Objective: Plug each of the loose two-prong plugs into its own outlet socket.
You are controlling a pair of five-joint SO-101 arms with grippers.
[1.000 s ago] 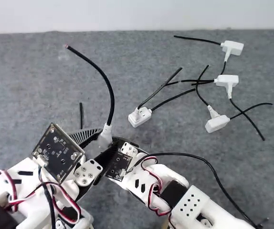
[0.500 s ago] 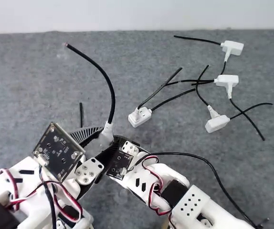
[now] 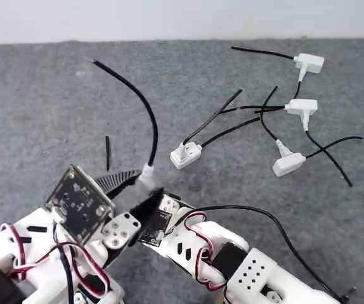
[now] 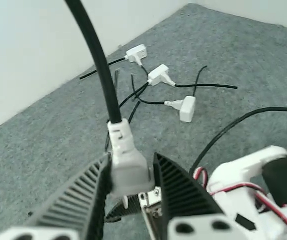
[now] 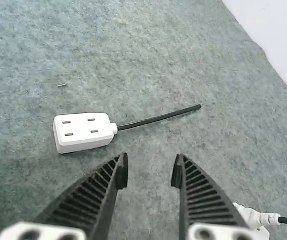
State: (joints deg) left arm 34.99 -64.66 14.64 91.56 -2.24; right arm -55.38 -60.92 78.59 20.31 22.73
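My left gripper (image 4: 131,165) is clamping the white two-prong plug (image 4: 125,150) by its body, and its black cord (image 3: 145,114) is arching up and away to the far left. I'm reading this as the carry step: plug gripped, not yet seated.

My right gripper (image 5: 150,165) is hanging just beside it, jaws parted with nothing between them. It's looking down on the outlet socket (image 5: 81,132), which is lying flat on the grey carpet (image 3: 55,101) just beyond the right jaws, to their left, slots facing up.

Next I'm going to need the prongs squared over one slot pair, then a straight press. The light socket may slide, so the right jaws could be bracing it.

Three more plugs (image 3: 301,106) are already seated in sockets far right with their cords crossing. The outlet socket's short cord is lying on the left.
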